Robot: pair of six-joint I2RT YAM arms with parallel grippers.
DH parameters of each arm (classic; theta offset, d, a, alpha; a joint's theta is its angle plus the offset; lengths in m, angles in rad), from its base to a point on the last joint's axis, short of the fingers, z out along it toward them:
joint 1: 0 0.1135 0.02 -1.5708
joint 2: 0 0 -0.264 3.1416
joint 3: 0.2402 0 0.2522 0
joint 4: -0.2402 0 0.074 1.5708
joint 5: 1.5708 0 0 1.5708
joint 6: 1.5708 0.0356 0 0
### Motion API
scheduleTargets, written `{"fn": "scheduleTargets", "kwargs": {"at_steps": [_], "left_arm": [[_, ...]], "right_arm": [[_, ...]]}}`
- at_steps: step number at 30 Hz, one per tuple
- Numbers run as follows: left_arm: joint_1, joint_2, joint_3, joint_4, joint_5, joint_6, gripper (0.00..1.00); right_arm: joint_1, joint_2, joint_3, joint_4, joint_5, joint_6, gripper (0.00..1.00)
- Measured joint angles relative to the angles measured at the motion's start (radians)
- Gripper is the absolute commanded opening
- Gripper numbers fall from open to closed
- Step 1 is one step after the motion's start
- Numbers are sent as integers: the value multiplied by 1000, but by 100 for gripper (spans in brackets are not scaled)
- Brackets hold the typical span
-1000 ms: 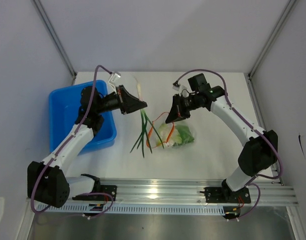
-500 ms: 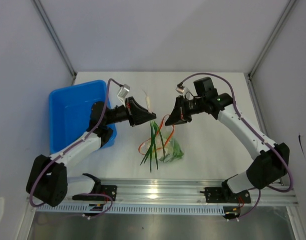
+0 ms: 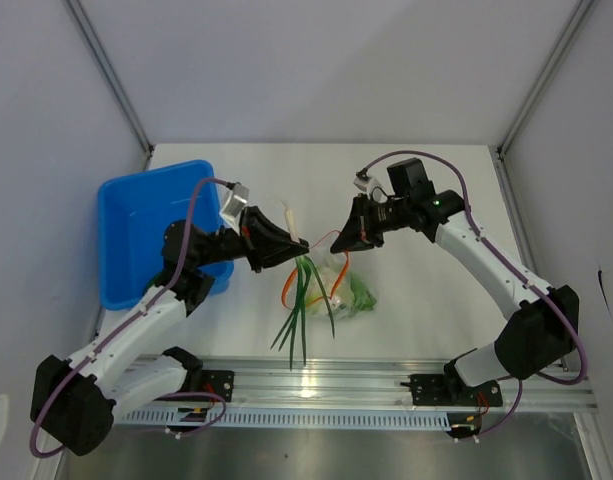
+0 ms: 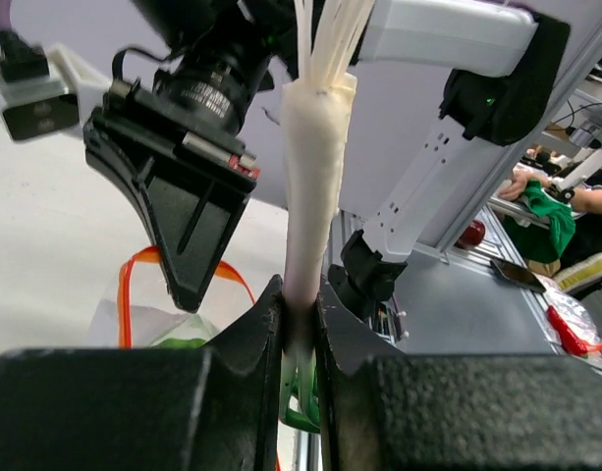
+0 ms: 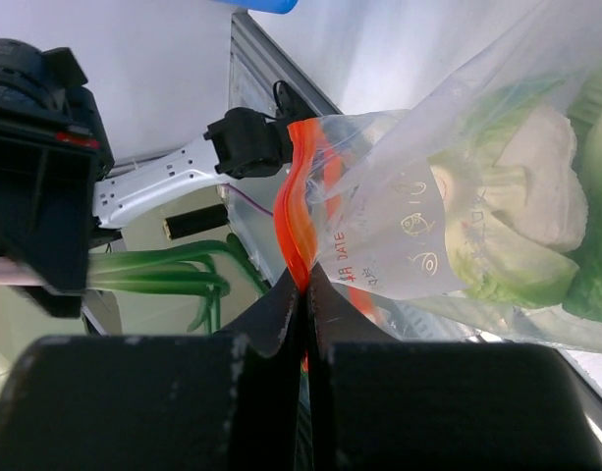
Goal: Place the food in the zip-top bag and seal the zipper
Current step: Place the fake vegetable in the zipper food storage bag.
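The zip-top bag is clear with small lettering, its zipper orange-red. The leafy piece seen through it is cream and light green. The spring onion is creamy white, its stalks green. At nine o'clock on the white table is a bright blue bin; the left gripper and right gripper are black

We stretch our left arm from its base up and across toward the middle, wrist turned inward, with the left gripper held aloft and pointing right, its jaws pinched narrowly on a pale stalk. Our right arm folds at the elbow and reaches leftward, the right gripper facing the left one, near it but apart, jaws pressed together on the zipper
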Motion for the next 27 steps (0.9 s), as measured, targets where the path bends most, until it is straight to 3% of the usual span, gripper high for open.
{"fn": "scheduleTargets", "kwargs": {"at_steps": [14,21,27], "left_arm": [[-35,319,97,-25,11,-6,0],[-84,329,60,45,-139,14,1],[-121,336,-22,235,-265,19,1]], "right_arm": [[6,-21,-13,16,-12,5,0],[6,-47,-43,68,-27,66,0],[6,-51,-68,134,-27,170,0]]}}
